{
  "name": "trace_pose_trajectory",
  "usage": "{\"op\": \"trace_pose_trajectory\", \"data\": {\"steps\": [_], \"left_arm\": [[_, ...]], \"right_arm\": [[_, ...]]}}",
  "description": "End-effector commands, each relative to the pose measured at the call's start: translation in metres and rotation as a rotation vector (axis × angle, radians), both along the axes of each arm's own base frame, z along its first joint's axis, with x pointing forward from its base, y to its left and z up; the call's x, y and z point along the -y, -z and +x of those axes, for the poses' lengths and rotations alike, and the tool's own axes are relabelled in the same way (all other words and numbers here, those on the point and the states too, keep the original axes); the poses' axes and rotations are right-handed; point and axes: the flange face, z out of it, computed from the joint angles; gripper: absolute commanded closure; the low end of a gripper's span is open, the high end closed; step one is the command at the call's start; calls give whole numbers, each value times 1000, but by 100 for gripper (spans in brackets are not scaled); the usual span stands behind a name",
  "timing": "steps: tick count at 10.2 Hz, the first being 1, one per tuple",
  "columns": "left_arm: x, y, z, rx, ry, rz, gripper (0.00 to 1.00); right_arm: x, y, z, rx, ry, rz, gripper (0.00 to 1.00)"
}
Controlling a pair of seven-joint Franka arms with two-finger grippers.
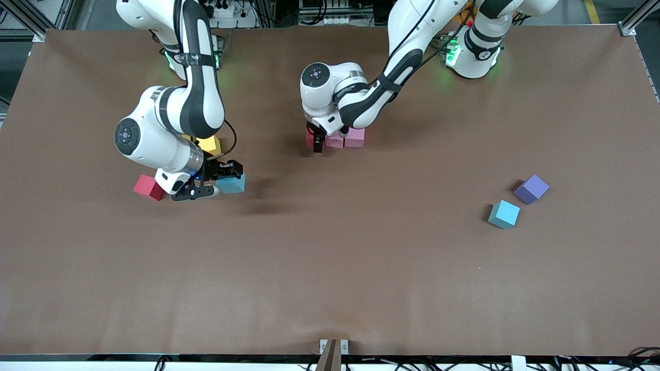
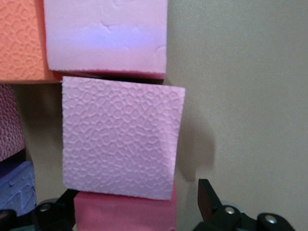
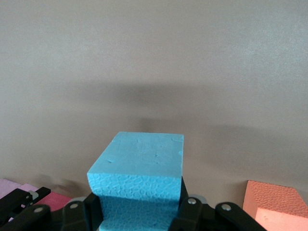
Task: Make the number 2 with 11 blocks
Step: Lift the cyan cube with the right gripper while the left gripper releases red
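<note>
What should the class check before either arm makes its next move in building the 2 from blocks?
1. Right tool shut on blue block: ok.
2. Left tool open over the pink row: ok.
3. Pink block squared with its neighbour: not ok, slightly turned.
4. Loose purple block and second blue block uncovered at the left arm's end: ok.
5. Red block untouched on table: ok.
6. Count of placed blocks: cannot tell.

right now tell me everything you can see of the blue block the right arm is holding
The light blue cube is matte foam, smooth on its upper face and pebbled on the side toward the wrist camera. The right pincer is shut on it, one finger on each of two facing sides. It is held slightly tilted, up in the air above the table.
</note>
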Motion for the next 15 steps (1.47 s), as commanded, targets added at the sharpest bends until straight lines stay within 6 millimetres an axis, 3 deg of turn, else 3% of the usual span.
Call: {"op": "trace_pose_trajectory", "data": {"steps": [1,6,13,15], "left_arm": [[0,-10,-11,42,-100,7,0],[-4,-16,-17,48,-70,16,0],[-13,-42,-15,55,-62,-8,0],[-19,-60,-8,57,-51,-30,0]], "right_arm": [[-4,-3,-2,-5,25,7,88],[-59,5,-20,-1,90,-31,88],[-75,7,-27,-16,126,-38,88],[-96,14,-36,-1,129,-49,88]]}}
